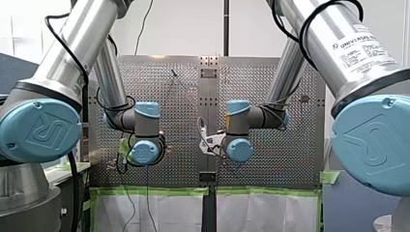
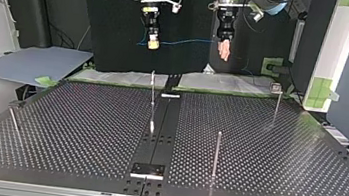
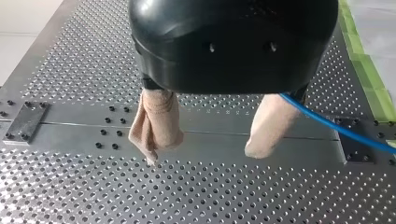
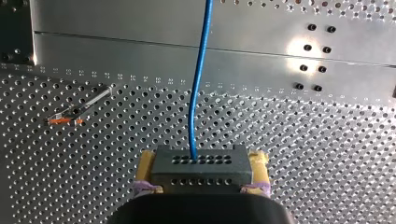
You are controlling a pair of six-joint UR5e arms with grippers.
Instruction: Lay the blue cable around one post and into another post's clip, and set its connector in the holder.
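Note:
In the right wrist view my right gripper is shut with yellow pads on a dark grey connector. The blue cable runs out of the connector, ahead over the plate. In the top view my right gripper hangs high at the left and my left gripper at the right, with the blue cable strung between them. In the left wrist view my left gripper is open, its beige fingers apart, and the blue cable passes beside one finger. Nothing lies between the fingers.
Thin posts stand on the perforated table: one near the middle, one nearer the front, one at the back right, one at the left. A holder plate sits on the centre rail at the front edge.

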